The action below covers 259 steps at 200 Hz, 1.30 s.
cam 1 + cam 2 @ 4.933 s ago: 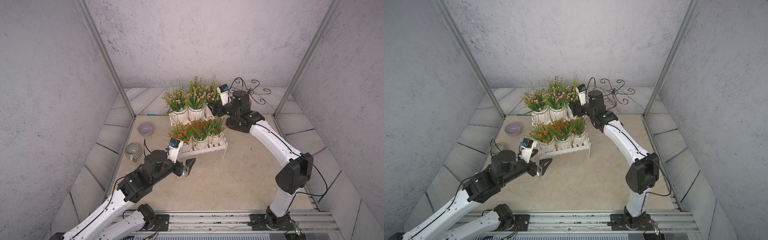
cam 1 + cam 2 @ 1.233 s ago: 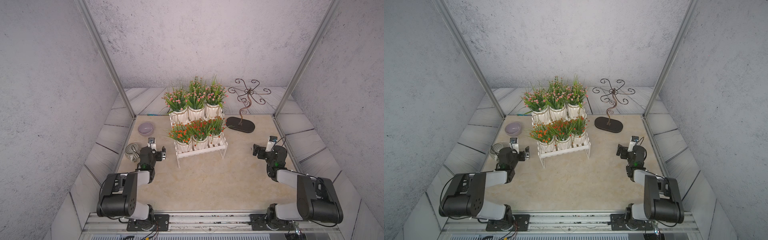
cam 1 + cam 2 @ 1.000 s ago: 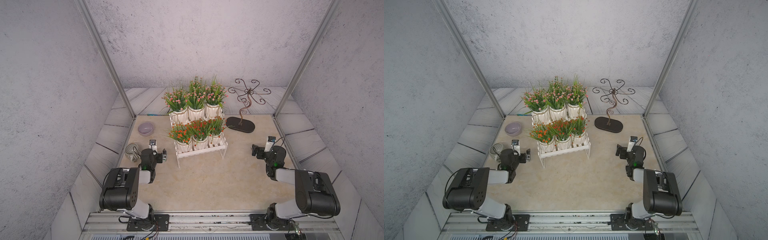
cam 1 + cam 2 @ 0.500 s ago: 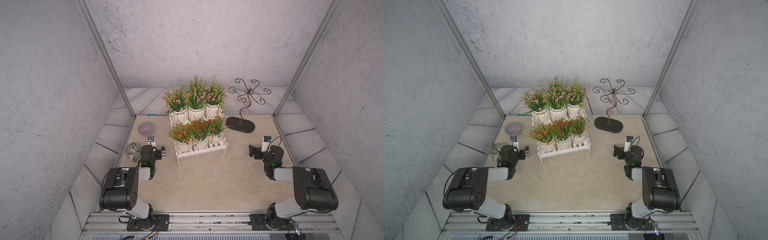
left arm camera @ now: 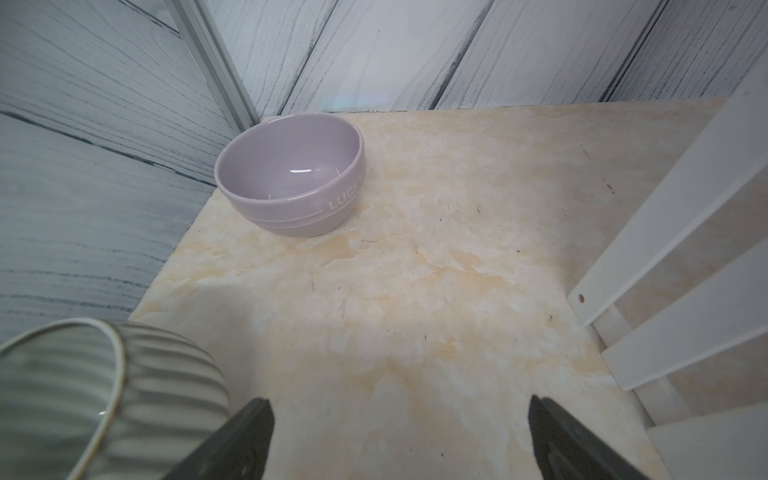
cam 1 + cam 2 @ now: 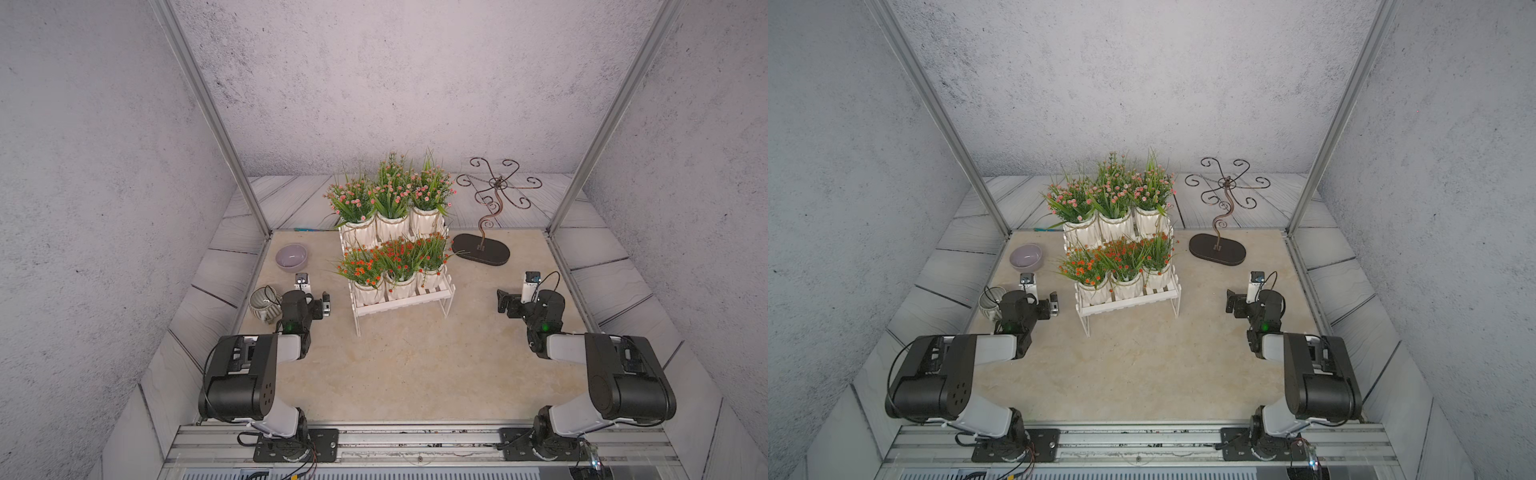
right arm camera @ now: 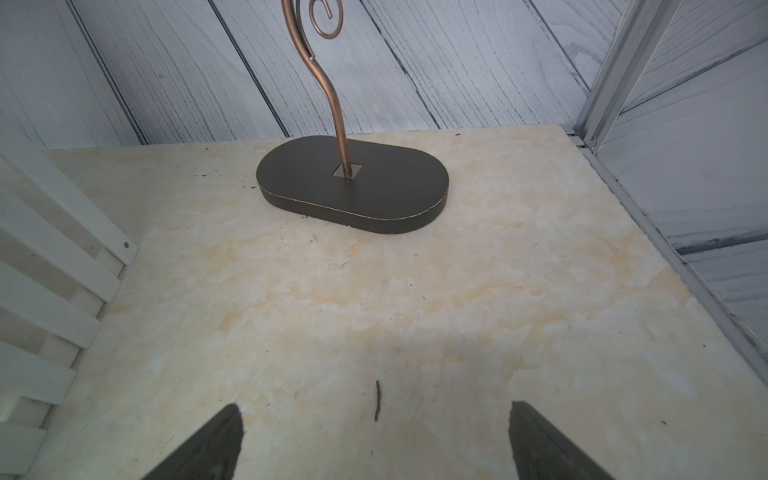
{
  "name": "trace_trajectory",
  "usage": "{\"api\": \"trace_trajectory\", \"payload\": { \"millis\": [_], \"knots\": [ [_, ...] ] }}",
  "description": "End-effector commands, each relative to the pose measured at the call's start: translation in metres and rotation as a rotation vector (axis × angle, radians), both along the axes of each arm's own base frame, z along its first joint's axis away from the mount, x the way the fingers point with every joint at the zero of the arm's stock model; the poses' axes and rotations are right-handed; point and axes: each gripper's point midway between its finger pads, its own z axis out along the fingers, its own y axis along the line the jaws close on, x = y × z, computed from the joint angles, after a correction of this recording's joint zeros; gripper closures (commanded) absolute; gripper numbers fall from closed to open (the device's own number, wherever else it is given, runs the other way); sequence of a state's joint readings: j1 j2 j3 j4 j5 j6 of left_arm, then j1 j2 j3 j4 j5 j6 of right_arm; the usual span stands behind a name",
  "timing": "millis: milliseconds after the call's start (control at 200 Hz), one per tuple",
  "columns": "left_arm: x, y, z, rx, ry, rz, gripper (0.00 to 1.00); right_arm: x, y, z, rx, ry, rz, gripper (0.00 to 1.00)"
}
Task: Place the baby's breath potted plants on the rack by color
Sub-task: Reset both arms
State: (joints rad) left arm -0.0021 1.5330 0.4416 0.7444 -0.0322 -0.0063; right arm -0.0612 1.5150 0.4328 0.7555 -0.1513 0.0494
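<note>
Aluminium rail [image 6: 415, 436] edges the near side in front of you; beyond it spreads the beige marbled tabletop [image 6: 415, 374]; the left gripper [image 5: 399, 415] and the right gripper [image 7: 374, 415] each sit low over bare surface, jaws spread wide and holding nothing; the grey ribbed pot [image 6: 262, 303] stands just beside the left one, with the lilac bowl [image 6: 291, 256] farther back; mid-table you find the rack [image 6: 399, 303], with three orange-red plants [image 6: 395, 257] on its lower tier and three pink plants [image 6: 390, 195] on its upper; the dark scrolled stand [image 6: 481, 249] sits near its right; wood-print panels [image 6: 216, 266] slope up to speckled grey walls [image 6: 395, 83].
</note>
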Motion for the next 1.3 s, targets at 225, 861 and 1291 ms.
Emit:
{"api": "trace_trajectory", "payload": {
  "millis": [225,861,1291],
  "knots": [
    [0.0041,0.0025,0.0063,0.0,-0.015,0.013,0.01,0.0042,-0.0011,-0.0029,-0.025,0.017,-0.019,0.01],
    [0.0041,0.0019,0.0066,0.007,-0.016,0.018,0.01,0.0055,-0.0008,-0.0042,-0.042,0.027,-0.029,0.01],
    [0.0038,0.0016,0.0063,0.008,-0.015,0.018,0.01,0.0049,-0.0008,-0.0059,-0.041,0.032,-0.03,0.01]
  ]
}}
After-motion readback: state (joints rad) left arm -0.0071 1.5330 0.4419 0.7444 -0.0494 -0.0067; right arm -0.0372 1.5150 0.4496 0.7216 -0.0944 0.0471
